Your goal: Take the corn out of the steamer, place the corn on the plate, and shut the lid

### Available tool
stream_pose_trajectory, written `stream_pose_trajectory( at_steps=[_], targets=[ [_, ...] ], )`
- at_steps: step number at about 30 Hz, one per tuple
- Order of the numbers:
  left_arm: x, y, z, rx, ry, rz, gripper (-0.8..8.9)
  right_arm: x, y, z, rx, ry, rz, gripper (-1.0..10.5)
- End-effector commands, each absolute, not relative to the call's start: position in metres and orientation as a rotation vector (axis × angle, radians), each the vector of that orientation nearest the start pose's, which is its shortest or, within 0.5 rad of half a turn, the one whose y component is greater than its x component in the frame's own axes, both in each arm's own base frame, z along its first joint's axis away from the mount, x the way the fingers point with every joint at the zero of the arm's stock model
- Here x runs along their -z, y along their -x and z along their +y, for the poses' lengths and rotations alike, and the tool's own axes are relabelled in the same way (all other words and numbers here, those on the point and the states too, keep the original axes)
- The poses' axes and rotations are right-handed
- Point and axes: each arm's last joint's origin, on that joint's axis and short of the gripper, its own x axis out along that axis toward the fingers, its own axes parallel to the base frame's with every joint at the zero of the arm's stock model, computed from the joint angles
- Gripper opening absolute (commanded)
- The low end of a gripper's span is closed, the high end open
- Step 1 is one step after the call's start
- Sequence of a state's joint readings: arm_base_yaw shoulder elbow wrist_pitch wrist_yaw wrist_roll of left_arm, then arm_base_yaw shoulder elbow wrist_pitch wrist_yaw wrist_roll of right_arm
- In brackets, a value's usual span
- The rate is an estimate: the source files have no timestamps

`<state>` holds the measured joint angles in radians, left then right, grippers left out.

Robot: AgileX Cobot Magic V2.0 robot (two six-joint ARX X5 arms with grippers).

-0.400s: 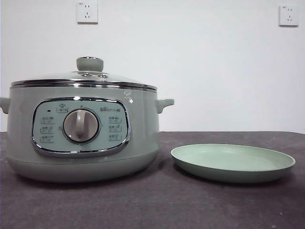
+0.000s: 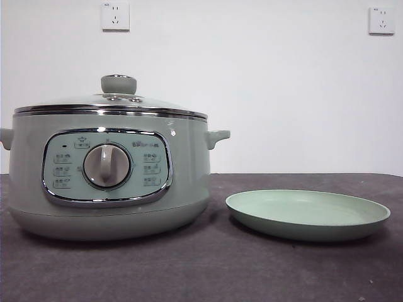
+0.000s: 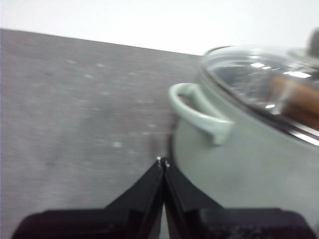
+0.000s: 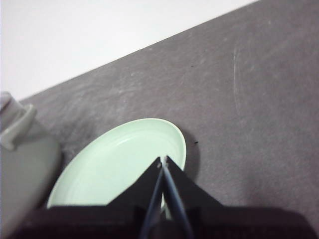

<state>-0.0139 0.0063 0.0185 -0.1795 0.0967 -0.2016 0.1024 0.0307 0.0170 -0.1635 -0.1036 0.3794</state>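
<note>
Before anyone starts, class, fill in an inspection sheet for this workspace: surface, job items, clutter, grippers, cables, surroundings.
Surface: dark grey table, a few pale specks.
Job items: pot with lid on; something orange-brown shows blurred through the glass; plate bare beside it.
Clutter: nothing seen.
Grippers: left gripper near pot handle, jaws shut; right gripper short of plate, jaws shut.
Cables: nothing seen.
Surroundings: white wall, two sockets.

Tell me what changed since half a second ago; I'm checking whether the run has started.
Nothing visibly changed. The lid sits on the steamer, the plate lies bare beside it, and no arm shows in the front view. The left gripper is by the steamer's side handle, the right gripper short of the plate, both with jaws shut.
</note>
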Motion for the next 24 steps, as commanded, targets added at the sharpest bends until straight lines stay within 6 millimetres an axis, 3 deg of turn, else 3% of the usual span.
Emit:
stream_pose_trajectory(
  at_steps=[1,9,18,24],
  targets=[
    [-0.149,-0.096,-0.005,0.128,0.295,0.194,-0.06,-0.149,-0.096,0.013,-0.161,-0.438,0.225,0.0],
    [-0.168,-0.091,-0.006,0.151,0.322,0.18,-0.07,-0.185,-0.093,0.012,-0.179,-0.435,0.148,-0.1],
    [-0.228,-0.072,-0.005,0.159,0.315,0.106,-0.07,-0.248,-0.099,0.013,-0.183,-0.415,0.14,-0.1],
    [-0.264,-0.074,-0.006,0.18,0.273,0.139,-0.07,-0.291,-0.116,0.018,-0.293,-0.301,0.199,-0.1]
  ],
)
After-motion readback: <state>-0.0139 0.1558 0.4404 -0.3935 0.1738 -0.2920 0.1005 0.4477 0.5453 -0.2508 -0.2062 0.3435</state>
